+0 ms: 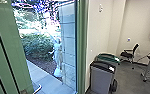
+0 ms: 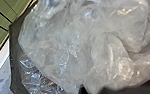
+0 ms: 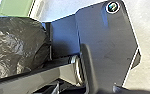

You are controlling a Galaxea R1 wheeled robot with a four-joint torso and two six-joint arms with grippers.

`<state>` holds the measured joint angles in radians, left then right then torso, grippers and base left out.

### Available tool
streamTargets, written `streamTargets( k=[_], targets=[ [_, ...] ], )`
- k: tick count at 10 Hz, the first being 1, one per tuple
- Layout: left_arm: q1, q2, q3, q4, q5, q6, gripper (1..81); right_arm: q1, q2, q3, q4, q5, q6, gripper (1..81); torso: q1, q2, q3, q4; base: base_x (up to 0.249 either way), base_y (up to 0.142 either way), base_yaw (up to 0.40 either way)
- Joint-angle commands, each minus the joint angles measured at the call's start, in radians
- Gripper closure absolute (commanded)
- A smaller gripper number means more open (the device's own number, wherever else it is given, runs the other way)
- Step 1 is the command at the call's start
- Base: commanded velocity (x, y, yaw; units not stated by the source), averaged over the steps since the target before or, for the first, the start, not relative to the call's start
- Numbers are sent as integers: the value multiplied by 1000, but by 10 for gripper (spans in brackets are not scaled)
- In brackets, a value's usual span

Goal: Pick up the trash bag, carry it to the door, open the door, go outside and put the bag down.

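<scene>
Green panelling with dark lines made up the door (image 1: 16, 50), and past its edge was a bright doorway view: pale slab paving (image 1: 44, 77), leafy green shrubs (image 1: 37, 46) and a grey block wall (image 1: 68, 40). What looked like a statue (image 1: 57, 51) stood near that wall, pretty washed out by the light.

On the room side, a grey bin with a dark top (image 1: 101, 78) sat just in front of a green-topped bin (image 1: 107, 57), both near the cream wall (image 1: 99, 30). A black chair with armrests (image 1: 128, 53) was further back on the grey floor (image 1: 131, 77).

As for the trash bag, crumpled translucent plastic (image 2: 73, 42) with a dark plastic edge (image 2: 15, 57) was right up close at the left wrist, and crinkly black plastic (image 3: 16, 45) was beside the robot's own plate (image 3: 106, 50) at the right wrist. Couldn't tell if it was all one bag, tbh. Also couldn't tell whether the left gripper (image 2: 93, 90) or right gripper (image 3: 121, 90) was apart, together or clamped on any of it.
</scene>
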<state>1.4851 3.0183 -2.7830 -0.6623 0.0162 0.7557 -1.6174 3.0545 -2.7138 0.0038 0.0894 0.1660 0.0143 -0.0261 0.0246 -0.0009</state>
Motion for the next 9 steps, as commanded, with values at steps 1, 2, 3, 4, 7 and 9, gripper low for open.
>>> streamTargets(
  k=[1, 2, 3, 4, 7, 9],
  targets=[
    [-47, -14, 8, 4, 19, 7, 811, 24, -10, 29, 4, -5, -5, 10, 0, 0, 0, 0, 0, 0, 138],
    [-44, -19, 16, 4, 19, 7, 811, 23, -30, 69, 1, 0, -5, 10, 0, 0, 0, 0, 0, 0, 138],
    [-41, -24, 26, 6, 18, 7, 811, 20, -55, 111, -1, 0, -5, 10, 0, 0, 0, 0, 0, 0, 171],
    [-39, -28, 35, 6, 18, 7, 811, 20, -70, 136, -2, 0, -5, 10, 0, 0, 0, 0, 0, 0, 172],
    [-38, -61, 89, -3, 2, 7, 811, 20, -101, 184, 2, 1, -5, 10, 0, 0, 0, 0, 0, 0, 172],
    [-38, -67, 92, -6, -7, 5, 811, 21, -115, 207, 2, 0, -5, 10, 0, 0, 0, 0, 0, 0, 189]
  ],
)
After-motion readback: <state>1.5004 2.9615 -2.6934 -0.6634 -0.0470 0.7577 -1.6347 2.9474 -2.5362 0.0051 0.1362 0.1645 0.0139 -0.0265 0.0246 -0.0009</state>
